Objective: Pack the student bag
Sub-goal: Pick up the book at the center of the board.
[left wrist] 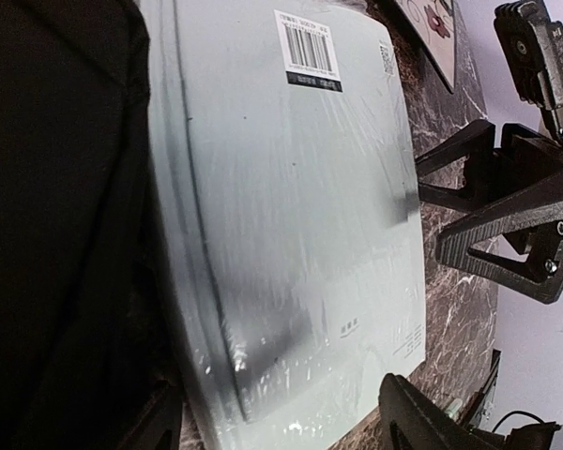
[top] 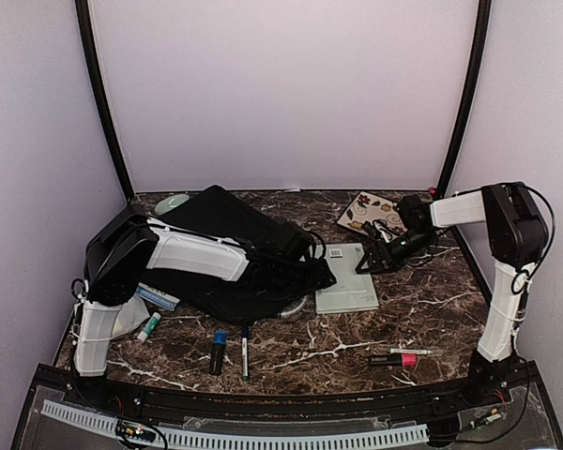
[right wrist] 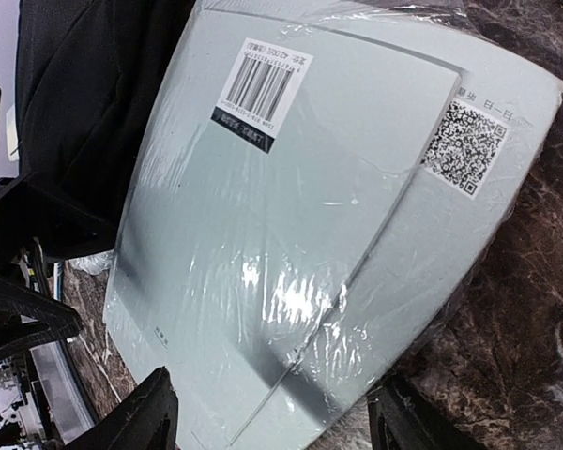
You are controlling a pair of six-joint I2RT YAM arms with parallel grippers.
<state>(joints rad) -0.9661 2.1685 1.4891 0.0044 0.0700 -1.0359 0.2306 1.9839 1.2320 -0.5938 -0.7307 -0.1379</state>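
The student bag [top: 227,246] is a large black backpack lying flat at the table's left middle, and it fills the left of the left wrist view [left wrist: 56,225]. A pale green shrink-wrapped notebook pack [top: 347,281] lies just right of it, its left edge against or slightly under the bag. My left arm reaches across the bag. My left gripper [left wrist: 281,424] hangs open over the pack's left edge, holding nothing. My right gripper [top: 375,258] stands open at the pack's right edge. In the right wrist view the right gripper [right wrist: 277,422] straddles the pack [right wrist: 310,216] without gripping it.
A floral notebook [top: 371,214] lies at the back right. In front lie a blue-capped marker [top: 218,352], a pen [top: 244,352] and a pink highlighter [top: 394,359]. A green-capped tube [top: 150,326] sits near the left arm's base, and a pale round item [top: 172,202] lies behind the bag.
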